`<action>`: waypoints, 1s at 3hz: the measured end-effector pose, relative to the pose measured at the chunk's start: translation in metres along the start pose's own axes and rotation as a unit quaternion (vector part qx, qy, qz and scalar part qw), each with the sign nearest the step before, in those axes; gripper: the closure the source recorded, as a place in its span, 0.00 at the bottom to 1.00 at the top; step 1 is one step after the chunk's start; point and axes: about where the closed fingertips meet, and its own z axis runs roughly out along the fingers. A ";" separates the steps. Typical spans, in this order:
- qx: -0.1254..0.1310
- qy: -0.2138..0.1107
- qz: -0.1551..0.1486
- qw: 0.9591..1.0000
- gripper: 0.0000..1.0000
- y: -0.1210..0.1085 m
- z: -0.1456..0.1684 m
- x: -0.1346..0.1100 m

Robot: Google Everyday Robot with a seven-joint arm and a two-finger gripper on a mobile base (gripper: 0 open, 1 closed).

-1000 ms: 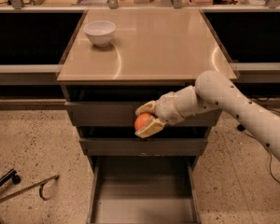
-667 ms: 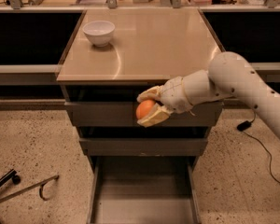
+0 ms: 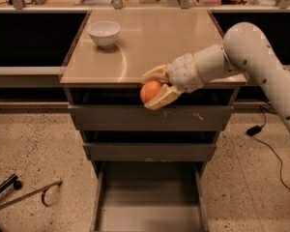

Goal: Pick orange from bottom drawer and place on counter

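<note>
At the counter [image 3: 150, 47] front edge, 6 o'clock from its centre, the gripper [image 3: 148, 91], clamped on the orange [image 3: 152, 89], has risen from drawer-front height to rim level, so clearing the lip and setting down likely remain.

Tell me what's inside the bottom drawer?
In the bottom drawer only grey floor shows; its front end is cut off by the picture edge. The orange is up in the gripper, at the front edge of the counter.
</note>
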 end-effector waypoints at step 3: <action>0.026 -0.003 -0.022 0.999 1.00 -0.033 -0.019 -0.010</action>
